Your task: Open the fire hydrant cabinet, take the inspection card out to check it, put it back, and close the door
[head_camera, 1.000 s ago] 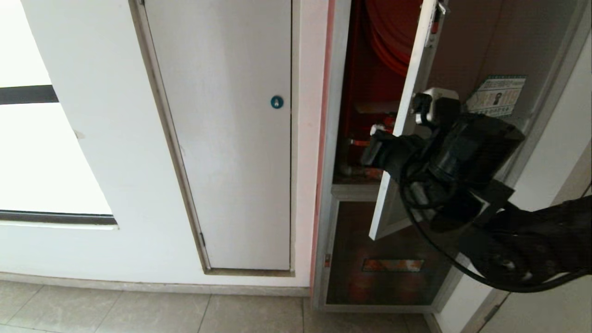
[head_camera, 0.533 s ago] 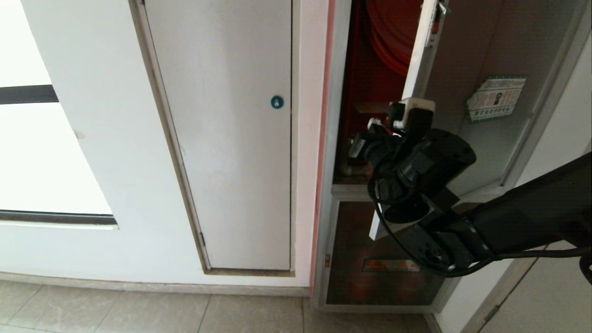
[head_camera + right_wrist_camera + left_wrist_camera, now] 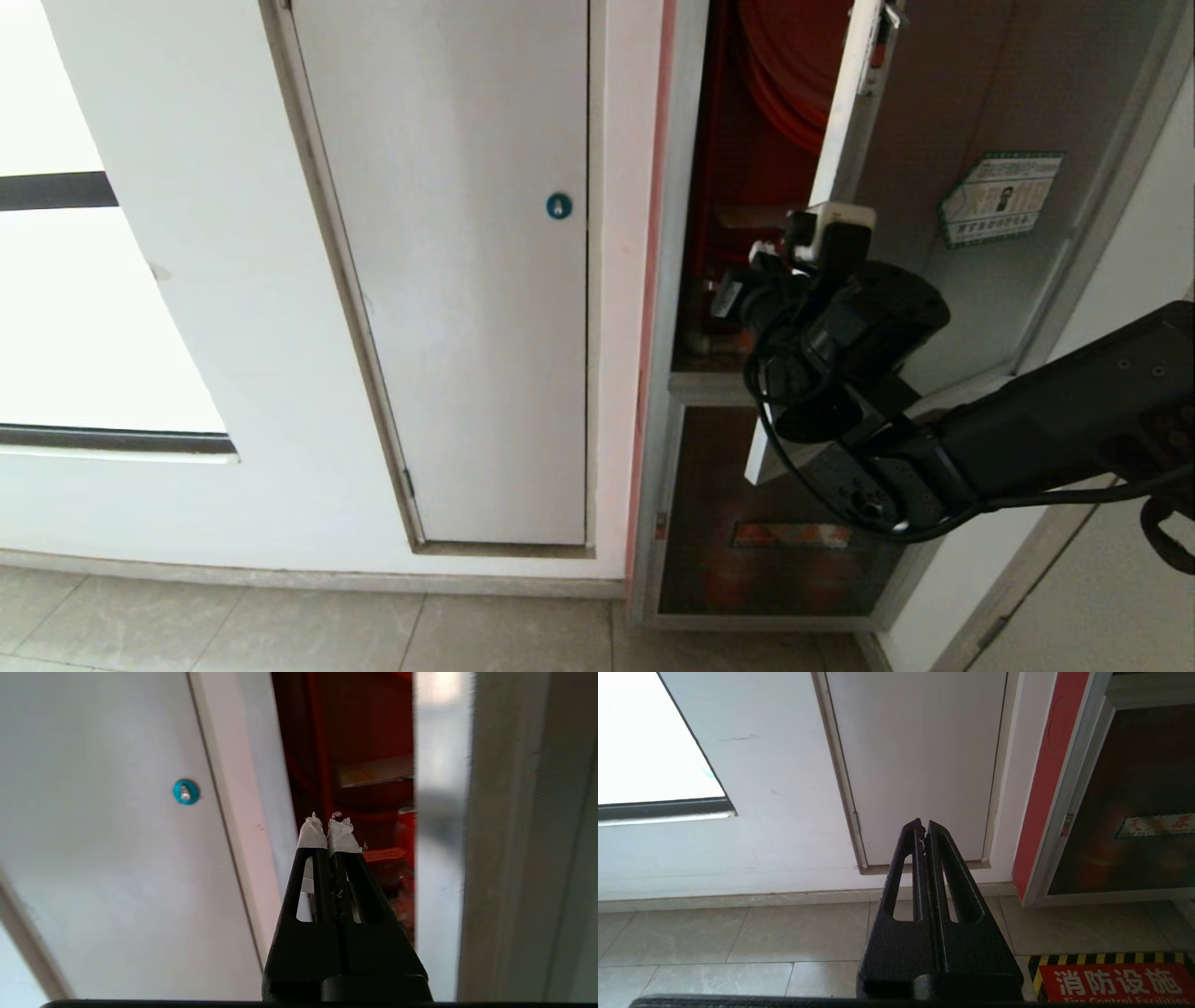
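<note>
The cabinet [image 3: 695,280] stands open, its red inside showing. The door [image 3: 943,112] is swung out, its pale edge toward the camera, with a green-bordered sticker [image 3: 1001,199] on its glass. The right claw [image 3: 747,280] is clenched on nothing, its white-taped fingertips [image 3: 327,833] pointing into the gap between the cabinet frame and the door edge. A whitish strip with an orange band, perhaps the card [image 3: 373,771], lies deeper inside the cabinet. The left claw [image 3: 923,828] is clenched too, low before the white panel [image 3: 915,765] beside the cabinet.
</note>
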`<state>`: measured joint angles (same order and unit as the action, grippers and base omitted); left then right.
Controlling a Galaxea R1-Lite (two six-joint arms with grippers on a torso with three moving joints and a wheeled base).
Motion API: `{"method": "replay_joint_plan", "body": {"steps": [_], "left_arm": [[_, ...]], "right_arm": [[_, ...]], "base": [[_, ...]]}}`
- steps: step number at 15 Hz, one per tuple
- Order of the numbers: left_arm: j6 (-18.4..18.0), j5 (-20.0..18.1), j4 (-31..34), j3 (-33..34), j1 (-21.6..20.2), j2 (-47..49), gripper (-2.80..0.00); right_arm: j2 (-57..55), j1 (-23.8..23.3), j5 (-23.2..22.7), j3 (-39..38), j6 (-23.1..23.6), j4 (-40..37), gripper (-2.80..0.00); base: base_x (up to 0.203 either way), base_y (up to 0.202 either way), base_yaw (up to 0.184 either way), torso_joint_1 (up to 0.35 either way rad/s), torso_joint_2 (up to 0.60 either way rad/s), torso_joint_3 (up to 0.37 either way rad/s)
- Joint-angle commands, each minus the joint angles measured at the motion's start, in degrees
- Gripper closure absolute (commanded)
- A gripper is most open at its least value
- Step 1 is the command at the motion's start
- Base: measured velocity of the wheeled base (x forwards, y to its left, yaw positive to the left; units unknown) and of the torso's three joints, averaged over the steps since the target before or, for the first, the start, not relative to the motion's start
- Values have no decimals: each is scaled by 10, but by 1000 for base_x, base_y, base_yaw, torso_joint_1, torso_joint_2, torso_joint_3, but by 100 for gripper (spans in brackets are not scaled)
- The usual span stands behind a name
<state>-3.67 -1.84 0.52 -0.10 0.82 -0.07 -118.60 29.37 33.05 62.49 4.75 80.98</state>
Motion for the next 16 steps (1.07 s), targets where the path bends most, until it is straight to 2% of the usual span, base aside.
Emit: {"method": "replay_joint_plan", "body": {"steps": [1,16], "left_arm": [[0,0,0,0,0,0,0],[0,0,0,0,1,0,0]], "right_arm": [[2,-5,2,1,4,5,0],[15,-23,5,-22,11,3,0]], "base": [[0,0,0,0,0,0],[0,0,0,0,0,0]]}}
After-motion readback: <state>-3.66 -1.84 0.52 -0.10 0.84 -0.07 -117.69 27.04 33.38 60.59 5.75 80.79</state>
